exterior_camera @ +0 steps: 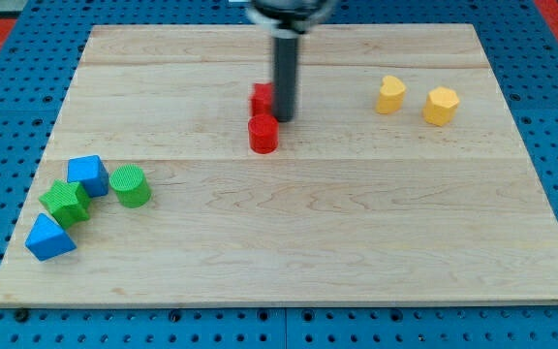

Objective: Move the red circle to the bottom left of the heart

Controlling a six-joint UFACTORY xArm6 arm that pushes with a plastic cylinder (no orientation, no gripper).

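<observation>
The red circle point(263, 134) is a short red cylinder on the wooden board, a little left of centre in the upper half. A second red block point(261, 98) sits just above it, partly hidden by my rod; its shape is hard to make out. My tip point(285, 118) rests just right of and slightly above the red circle, close against it. A yellow heart-like block point(389, 94) lies at the upper right, well to the right of the tip.
A yellow hexagon-like block point(441, 105) sits right of the yellow heart. At the lower left are a blue block point(88, 174), a green circle point(130, 185), a green star point(66, 202) and a blue triangle point(48, 237). The board point(356, 242) rests on a blue pegboard.
</observation>
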